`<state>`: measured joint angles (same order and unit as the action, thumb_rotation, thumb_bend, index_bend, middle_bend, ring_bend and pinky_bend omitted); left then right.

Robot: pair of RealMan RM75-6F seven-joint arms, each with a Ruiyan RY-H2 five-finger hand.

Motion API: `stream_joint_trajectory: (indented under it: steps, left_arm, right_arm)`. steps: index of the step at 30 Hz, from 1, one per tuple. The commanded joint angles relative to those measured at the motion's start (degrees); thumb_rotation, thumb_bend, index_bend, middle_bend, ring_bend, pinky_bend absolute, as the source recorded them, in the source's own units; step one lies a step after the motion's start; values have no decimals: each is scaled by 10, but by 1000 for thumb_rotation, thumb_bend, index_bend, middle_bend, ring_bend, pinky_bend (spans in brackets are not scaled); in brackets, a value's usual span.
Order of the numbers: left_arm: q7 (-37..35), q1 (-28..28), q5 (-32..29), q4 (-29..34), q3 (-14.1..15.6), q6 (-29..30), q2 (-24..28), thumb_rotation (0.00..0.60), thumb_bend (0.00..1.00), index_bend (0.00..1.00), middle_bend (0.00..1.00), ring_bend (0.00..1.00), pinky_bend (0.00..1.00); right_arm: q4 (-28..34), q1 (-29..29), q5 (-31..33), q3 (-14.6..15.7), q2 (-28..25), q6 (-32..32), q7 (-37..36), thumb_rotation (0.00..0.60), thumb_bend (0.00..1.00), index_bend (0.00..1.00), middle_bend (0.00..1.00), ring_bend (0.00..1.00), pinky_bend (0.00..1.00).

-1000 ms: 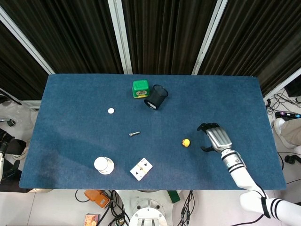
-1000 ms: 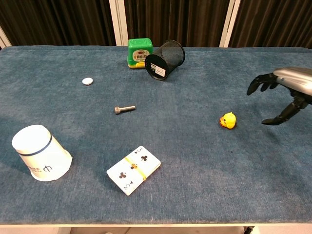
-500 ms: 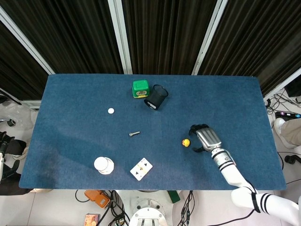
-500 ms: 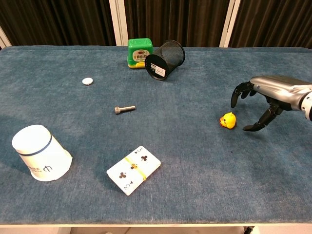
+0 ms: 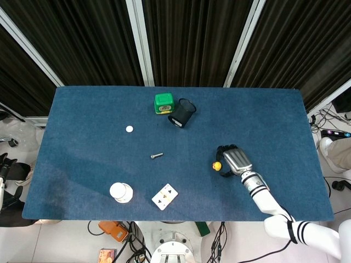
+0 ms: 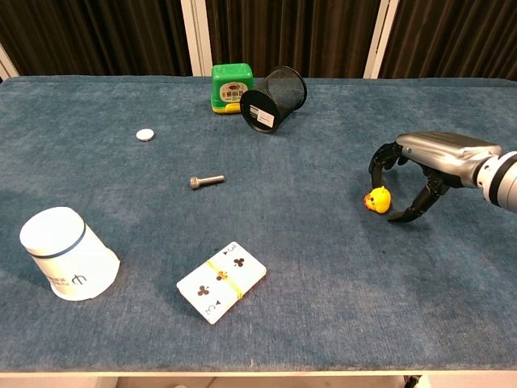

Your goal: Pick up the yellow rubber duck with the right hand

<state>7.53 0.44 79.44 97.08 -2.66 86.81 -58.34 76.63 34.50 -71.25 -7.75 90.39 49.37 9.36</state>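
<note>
A small yellow rubber duck (image 5: 217, 165) (image 6: 377, 200) sits on the blue table cloth, right of centre. My right hand (image 5: 232, 159) (image 6: 420, 166) hovers just to its right and arches over it, fingers spread and curved around the duck on both sides without clearly touching it. It holds nothing. My left hand shows only at the far left edge of the head view, beside the table.
A deck of cards (image 6: 221, 281) lies near the front, a white paper cup (image 6: 64, 252) at the front left. A bolt (image 6: 207, 181) and a white disc (image 6: 145, 134) lie mid-left. A green box (image 6: 231, 87) and a tipped black mesh cup (image 6: 274, 99) stand at the back.
My right hand has moved left across the table, from well clear of the duck to right around it. The duck has stayed in place.
</note>
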Motion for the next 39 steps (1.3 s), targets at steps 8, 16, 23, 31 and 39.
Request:
stream_joint_trajectory:
  steps: [8, 16, 23, 31, 39]
  left_arm:
    - [0, 0, -1, -1, 1, -1, 1, 600, 297, 168, 34, 72, 174]
    - [1, 0, 2, -1, 1, 1, 0, 600, 297, 168, 34, 72, 174]
    - [1, 1, 0, 0, 2, -1, 1, 600, 297, 168, 34, 72, 174]
    - [4, 1, 0, 2, 2, -1, 1, 600, 297, 168, 34, 72, 174]
    - [4, 2, -1, 3, 2, 1, 1, 600, 297, 168, 34, 72, 174]
  right_arm:
    - [-4, 8, 0, 0, 3, 4, -3, 600, 404, 608, 314, 281, 244]
    - [8, 5, -16, -6, -6, 30, -29, 600, 477, 647, 314, 293, 252]
    - [62, -15, -62, -22, -54, 106, -72, 600, 477, 644, 314, 293, 252]
    - [141, -33, -79, -45, -128, 164, -72, 600, 477, 634, 313, 293, 252]
    - [170, -32, -62, -58, -162, 162, -69, 600, 477, 634, 314, 293, 252]
